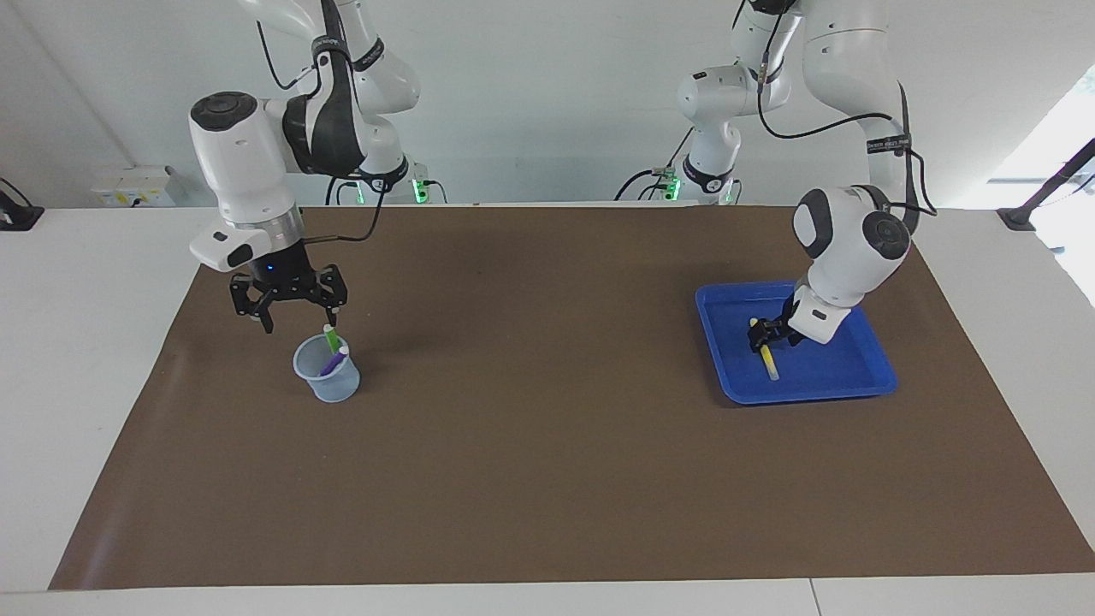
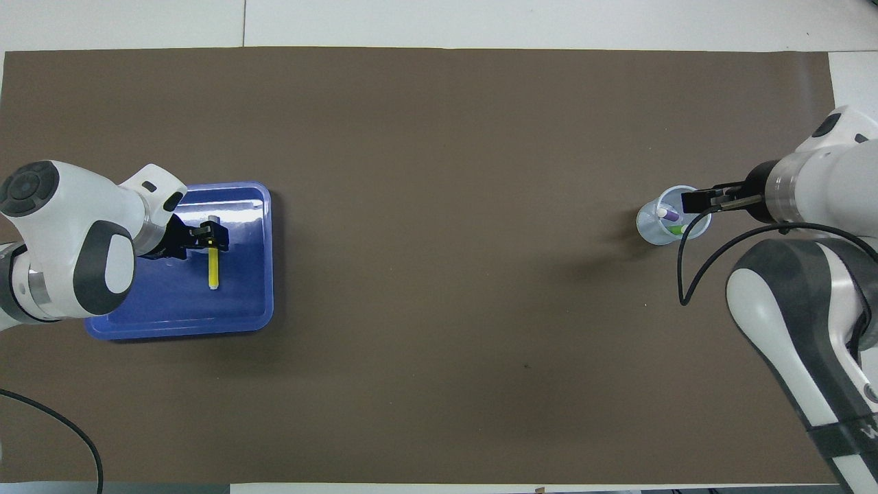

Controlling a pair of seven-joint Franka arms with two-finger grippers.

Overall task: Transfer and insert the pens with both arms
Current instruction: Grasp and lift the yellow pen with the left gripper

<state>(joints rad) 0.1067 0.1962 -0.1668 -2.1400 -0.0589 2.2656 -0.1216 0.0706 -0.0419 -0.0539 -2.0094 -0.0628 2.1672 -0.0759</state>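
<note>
The yellow pen (image 1: 771,362) lies flat in the blue tray (image 1: 843,372) at the left arm's end of the table. My left gripper (image 1: 764,335) is down in the tray, across the pen. In the overhead view the left gripper (image 2: 210,235) straddles the yellow pen (image 2: 213,269). The green pen (image 1: 332,339) and the purple pen (image 1: 334,361) stand tilted in a clear plastic cup (image 1: 328,383) at the right arm's end. My right gripper (image 1: 299,322) hangs open just above the cup, holding nothing.
A brown mat (image 1: 547,445) covers the table between the cup and the tray. In the overhead view the cup (image 2: 650,228) holds the purple pen (image 2: 667,214) and the green pen (image 2: 675,230). The blue tray (image 2: 171,317) holds only the yellow pen.
</note>
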